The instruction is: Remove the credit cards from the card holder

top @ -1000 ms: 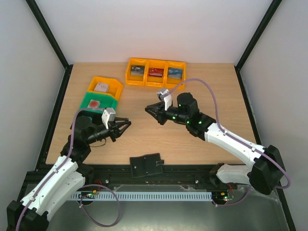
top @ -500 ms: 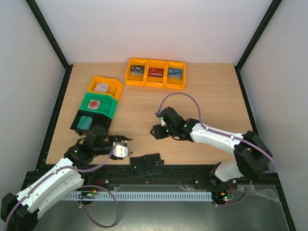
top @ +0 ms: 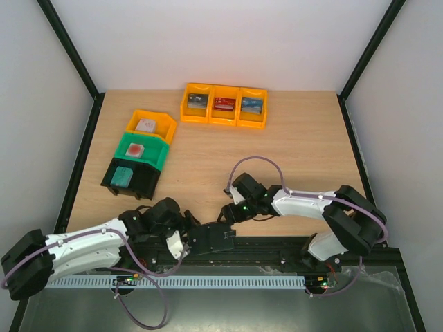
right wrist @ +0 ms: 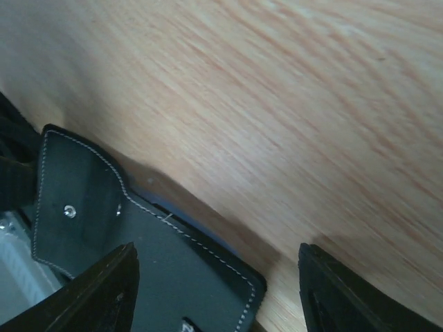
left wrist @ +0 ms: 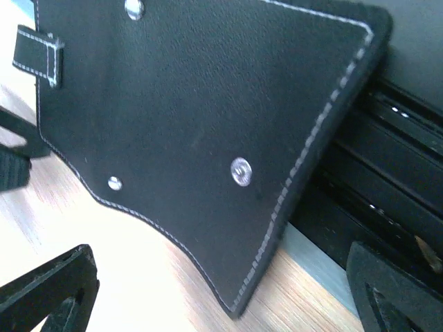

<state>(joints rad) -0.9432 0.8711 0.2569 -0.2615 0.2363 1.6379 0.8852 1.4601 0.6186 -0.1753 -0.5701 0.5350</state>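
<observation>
The card holder [top: 211, 237] is a black leather wallet with white stitching. It lies outer side up at the table's near edge, partly over the black rail. My left gripper [top: 185, 235] is low at its left side and open. In the left wrist view the card holder [left wrist: 201, 104] fills the frame, one corner lying between the spread fingers [left wrist: 48, 290]. My right gripper [top: 227, 213] is open at the holder's far right corner. That corner of the card holder [right wrist: 152, 270] sits between its fingers [right wrist: 346, 294]. The credit cards are hidden.
Three joined yellow bins [top: 223, 105] holding flat items stand at the back. A yellow bin [top: 151, 125], a green bin [top: 141, 151] and a black bin [top: 129, 176] line the left side. The black rail [top: 277, 243] runs along the near edge.
Both arms have swung down from mid-table to the card holder at the near edge. Both grippers have opened along the way. The holder has not moved.
</observation>
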